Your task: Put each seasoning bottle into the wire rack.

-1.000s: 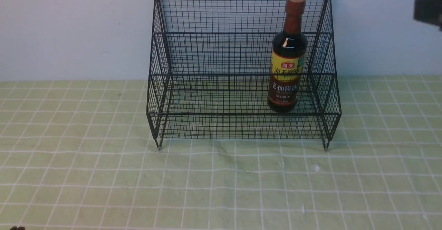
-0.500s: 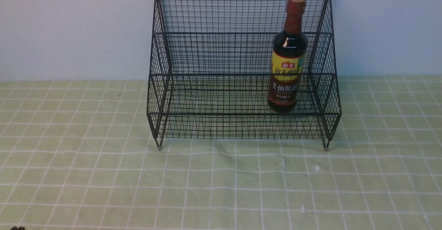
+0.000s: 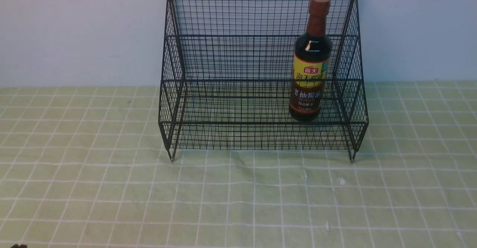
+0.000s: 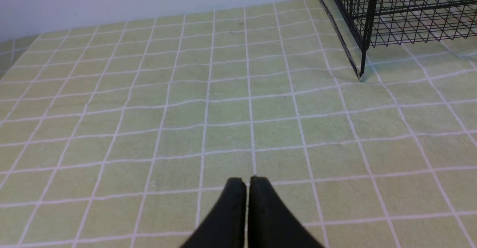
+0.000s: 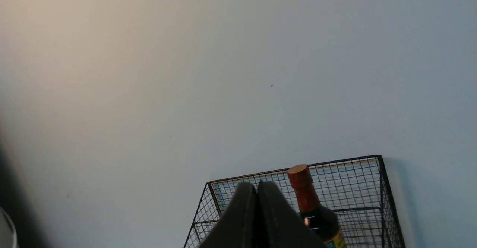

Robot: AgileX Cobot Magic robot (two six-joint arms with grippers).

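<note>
Seasoning bottle (image 3: 311, 60) upright at wire rack (image 3: 238, 123) right end, rack on checked cloth (image 3: 238, 199) against wall (image 3: 74, 32), left gripper (image 4: 246, 181) and right gripper (image 5: 257, 184) jaws pressed together, empty.

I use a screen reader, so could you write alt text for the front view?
A tall dark soy sauce bottle stands upright on the lower shelf of a black wire rack, near its right end. The rack sits on a green checked tablecloth against a pale wall.

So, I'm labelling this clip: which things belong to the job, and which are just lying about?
Job:
seasoning bottle, standing in the wire rack

Just there:
checked green cloth
white specks on it
pale wall
</note>
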